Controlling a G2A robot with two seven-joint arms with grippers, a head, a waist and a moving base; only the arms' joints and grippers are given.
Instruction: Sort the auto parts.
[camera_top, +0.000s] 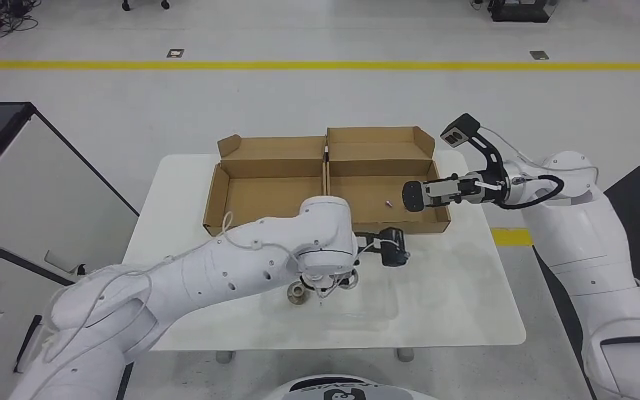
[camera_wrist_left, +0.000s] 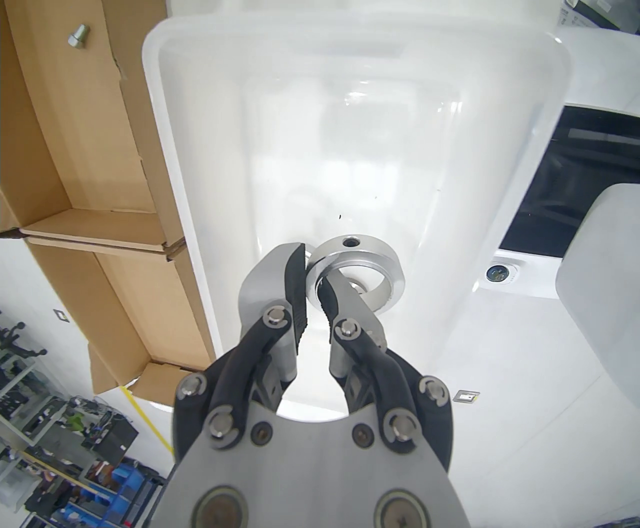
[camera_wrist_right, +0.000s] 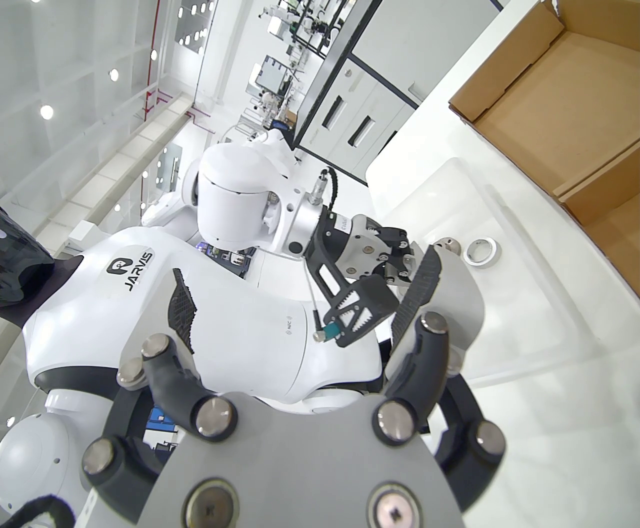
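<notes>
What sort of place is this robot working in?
Probably a robotics lab or factory test hall: a pale floor with a yellow line, racks of parts bins, and a white table holding cardboard boxes for sorting.

Ring (camera_wrist_left: 375, 255) — bright silver. Bin (camera_wrist_left: 167, 150) — milky translucent white. Cardboard box (camera_wrist_left: 50, 165) plain brown; bolt (camera_wrist_left: 78, 36) silver-grey. Table (camera_top: 450, 290) white. Floor line (camera_top: 300, 65) yellow.

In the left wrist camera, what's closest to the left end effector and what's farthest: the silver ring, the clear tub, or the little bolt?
1. Silver ring: pinched in the left end effector.
2. Clear tub: just behind the ring, walls around it.
3. Little bolt: farthest, in the cardboard box beside the tub.
</notes>
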